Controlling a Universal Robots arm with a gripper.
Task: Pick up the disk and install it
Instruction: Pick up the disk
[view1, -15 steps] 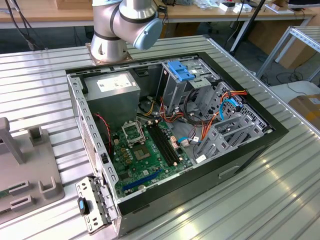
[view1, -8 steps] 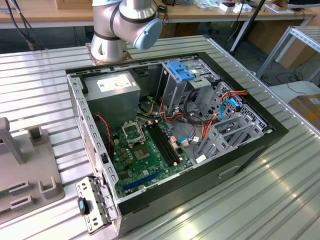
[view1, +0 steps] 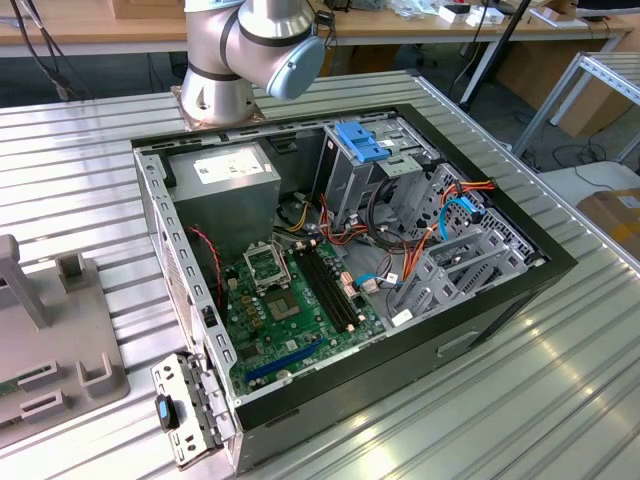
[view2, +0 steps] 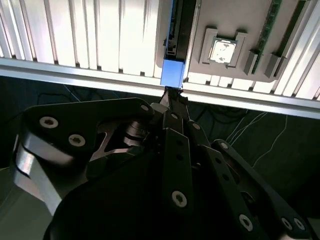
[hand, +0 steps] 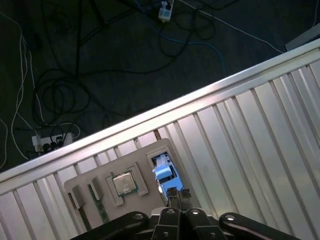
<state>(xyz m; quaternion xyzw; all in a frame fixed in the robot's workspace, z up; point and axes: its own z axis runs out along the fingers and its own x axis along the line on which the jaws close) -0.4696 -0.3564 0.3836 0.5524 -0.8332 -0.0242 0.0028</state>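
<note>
**Hand at the disk's blue end, grip unclear**

In both wrist views I see the disk (view2: 172, 75) standing on edge in a slot of the grey fixture (view2: 235, 15). The fixture lies on the ribbed worktop (view2: 90, 30), close to its rim. I can make out the disk's blue end and a sliver of its dark side; the rest is sunk in the slot.

The hand (view2: 172, 97) sits right at that blue end, and its dark linkages cover much of the second wrist view. I cannot tell whether it is clenched on the disk or not.

Beside the disk, a square chip (view2: 222, 50) rests in its own pocket, with memory sticks (view2: 266, 27) just past it.

In the exterior view the open computer case (view1: 560, 262) lies apart from the fixture, which is cut off at the exterior view's left. The arm (view1: 245, 50) runs out of the top.
</note>
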